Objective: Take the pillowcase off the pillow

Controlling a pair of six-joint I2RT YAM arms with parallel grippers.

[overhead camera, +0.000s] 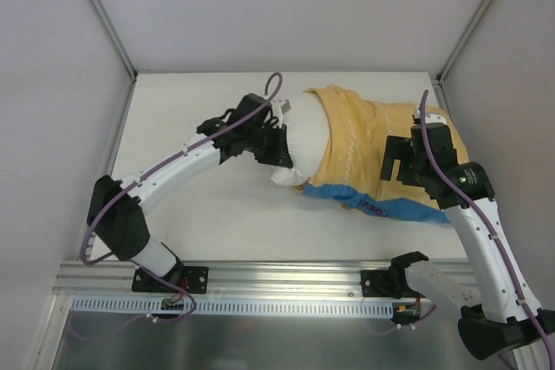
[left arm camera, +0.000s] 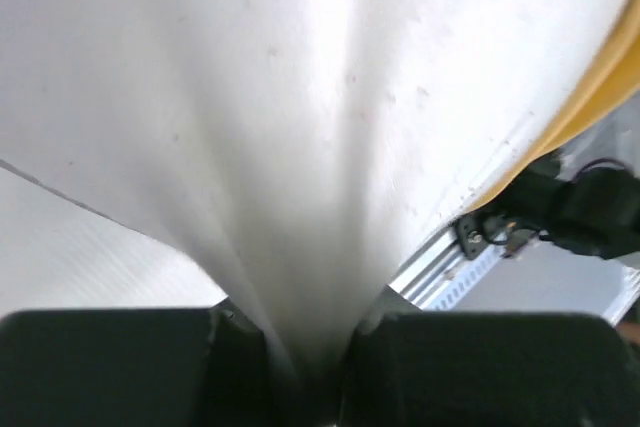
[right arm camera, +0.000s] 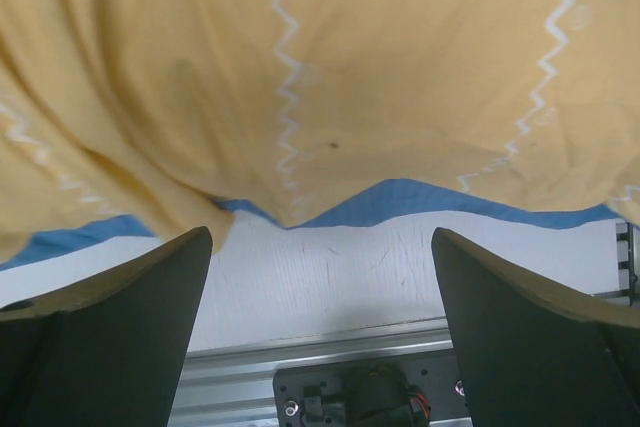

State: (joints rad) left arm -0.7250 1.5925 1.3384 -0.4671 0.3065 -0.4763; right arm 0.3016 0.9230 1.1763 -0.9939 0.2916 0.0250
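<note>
The white pillow (overhead camera: 302, 140) lies on the table with its left end bare, and its right part sits inside the pillowcase (overhead camera: 368, 149), yellow-orange face up with a blue edge (overhead camera: 408, 208) along the front. My left gripper (overhead camera: 276, 149) is at the bare end, shut on a pinched fold of the pillow (left arm camera: 300, 97) that runs down between its fingers (left arm camera: 120, 367). The left wrist view shows a strip of the pillowcase (left arm camera: 612, 72) at the right edge. My right gripper (overhead camera: 401, 162) hangs open just over the pillowcase (right arm camera: 350, 67), with nothing between its fingers (right arm camera: 110, 317).
The white table (overhead camera: 191, 119) has grey walls on three sides. An aluminium rail (overhead camera: 286, 276) carrying both arm bases runs along the near edge. The pillowcase's right end lies close to the right wall.
</note>
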